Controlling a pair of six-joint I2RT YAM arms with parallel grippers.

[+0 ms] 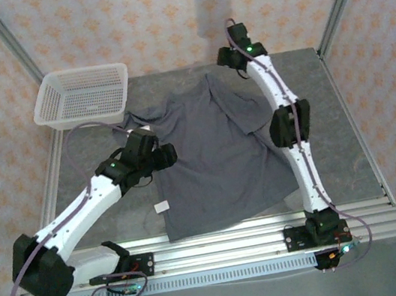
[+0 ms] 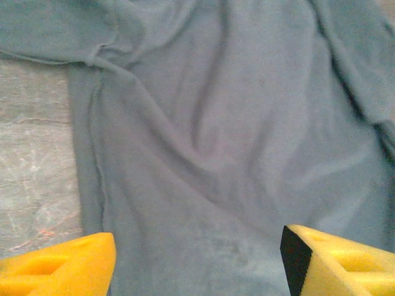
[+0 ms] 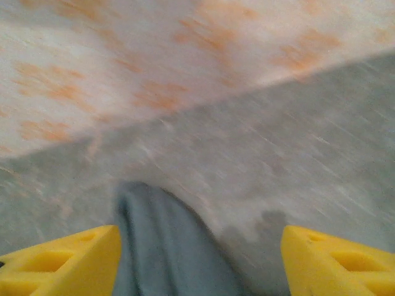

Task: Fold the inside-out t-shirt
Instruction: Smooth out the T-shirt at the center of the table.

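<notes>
Spreading flat is advised first: with left gripper (image 2: 199,253) and right gripper (image 3: 200,246) both gaping empty, the rumpled inside-out t-shirt (image 1: 215,160) should be pinched at its edges.

Soft matt cloth t-shirt (image 1: 212,164) on a rough, mottled grey table (image 1: 331,126).

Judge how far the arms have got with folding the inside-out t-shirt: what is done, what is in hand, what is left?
Done: the t-shirt lies spread on the table, its white label showing and its right sleeve rumpled; no fold is made. In hand: the left gripper hangs open over the shirt's body, and the right gripper is open at the far tip of the cloth. Left: every fold.
</notes>
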